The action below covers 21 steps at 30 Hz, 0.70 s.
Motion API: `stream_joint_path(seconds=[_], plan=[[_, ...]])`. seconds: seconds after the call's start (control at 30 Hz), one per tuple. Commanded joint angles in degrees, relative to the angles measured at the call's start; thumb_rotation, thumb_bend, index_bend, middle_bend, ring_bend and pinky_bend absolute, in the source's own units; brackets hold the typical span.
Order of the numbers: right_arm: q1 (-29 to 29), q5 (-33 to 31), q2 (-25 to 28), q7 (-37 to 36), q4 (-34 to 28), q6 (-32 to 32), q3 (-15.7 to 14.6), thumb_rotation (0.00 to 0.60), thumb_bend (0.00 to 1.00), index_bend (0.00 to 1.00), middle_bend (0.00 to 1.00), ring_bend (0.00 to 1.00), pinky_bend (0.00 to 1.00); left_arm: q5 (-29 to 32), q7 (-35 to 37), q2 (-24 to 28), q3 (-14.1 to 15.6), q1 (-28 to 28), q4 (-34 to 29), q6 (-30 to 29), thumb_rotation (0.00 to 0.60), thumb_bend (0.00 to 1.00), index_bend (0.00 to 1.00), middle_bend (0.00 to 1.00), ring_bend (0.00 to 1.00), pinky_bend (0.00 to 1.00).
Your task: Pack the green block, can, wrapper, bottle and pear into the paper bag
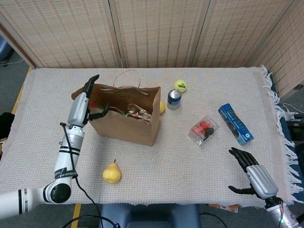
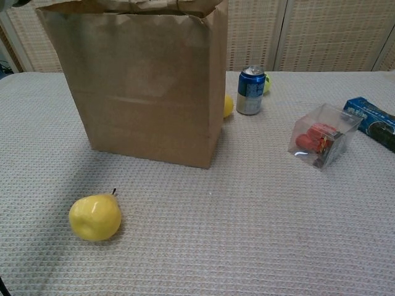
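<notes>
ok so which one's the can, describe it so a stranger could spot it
Start at the paper bag standing mid-table. Just past its right edge stands the can, upright, next to a tennis ball. It is the only blue and silver cylinder there, with a shiny metal top.

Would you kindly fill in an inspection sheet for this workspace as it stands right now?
Surface: table under a woven pale cloth, fringe at one end.
Job's things: paper bag upright and open, wrappers visible inside; pear on the cloth in front of it; can upright beside the bag; bottle and green block not visible.
Clutter: tennis ball, clear box of red pieces, blue packet, small yellow item behind the bag.
Hands: left robot hand at the bag's rim, holding nothing; right robot hand open, near the table's edge.
Cables: black cable along the left arm.
Surroundings: woven screens behind.
</notes>
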<state>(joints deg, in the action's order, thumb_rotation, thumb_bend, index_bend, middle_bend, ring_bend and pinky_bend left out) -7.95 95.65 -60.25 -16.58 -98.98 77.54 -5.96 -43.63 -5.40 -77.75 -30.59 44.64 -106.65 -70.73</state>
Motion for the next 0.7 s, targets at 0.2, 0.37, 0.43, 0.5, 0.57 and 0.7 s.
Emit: stream_joint_path(seconds=[0.2, 0.37, 0.43, 0.5, 0.57, 0.7], plan=[[0.0, 0.2, 0.1, 0.0, 0.0, 0.0, -0.1, 0.6, 0.01, 0.0, 0.0, 0.0, 0.06, -3.9, 2.3, 1.4, -0.2, -5.7, 0.4, -9.1, 0.6, 0.58, 0.48, 0.45, 0.43, 0.54], [0.0, -0.1, 0.0, 0.5, -0.1, -0.4, -0.2, 0.6, 0.01, 0.0, 0.0, 0.0, 0.06, -9.0, 3.2, 6.9, 5.6, -11.6, 0.0, -8.4, 0.6, 0.59, 0.58, 0.57, 0.56, 0.61], [0.0, -0.3, 0.0, 0.8, -0.2, -0.5, -0.2, 0.6, 0.01, 0.0, 0.0, 0.0, 0.06, -12.2, 4.4, 9.1, 8.6, -14.4, 0.5, -8.1, 0.6, 0.59, 0.6, 0.58, 0.56, 0.61], [0.0, -0.4, -0.1, 1.0, -0.2, -0.6, -0.2, 0.6, 0.01, 0.0, 0.0, 0.0, 0.06, -15.1, 6.2, 10.9, 11.2, -16.7, 1.3, -7.5, 0.6, 0.6, 0.6, 0.58, 0.56, 0.61], [0.0, -0.6, -0.1, 1.2, -0.2, -0.7, -0.1, 0.6, 0.01, 0.0, 0.0, 0.0, 0.06, -18.5, 7.2, 12.1, 14.1, -18.6, 2.8, -7.2, 0.6, 0.6, 0.6, 0.58, 0.56, 0.61], [0.0, -0.7, -0.3, 1.6, -0.2, -0.8, -0.1, 0.6, 0.01, 0.0, 0.0, 0.0, 0.06, -32.4, 8.9, 14.1, 23.1, -21.4, 10.0, -5.7, 0.6, 0.58, 0.59, 0.56, 0.54, 0.6]])
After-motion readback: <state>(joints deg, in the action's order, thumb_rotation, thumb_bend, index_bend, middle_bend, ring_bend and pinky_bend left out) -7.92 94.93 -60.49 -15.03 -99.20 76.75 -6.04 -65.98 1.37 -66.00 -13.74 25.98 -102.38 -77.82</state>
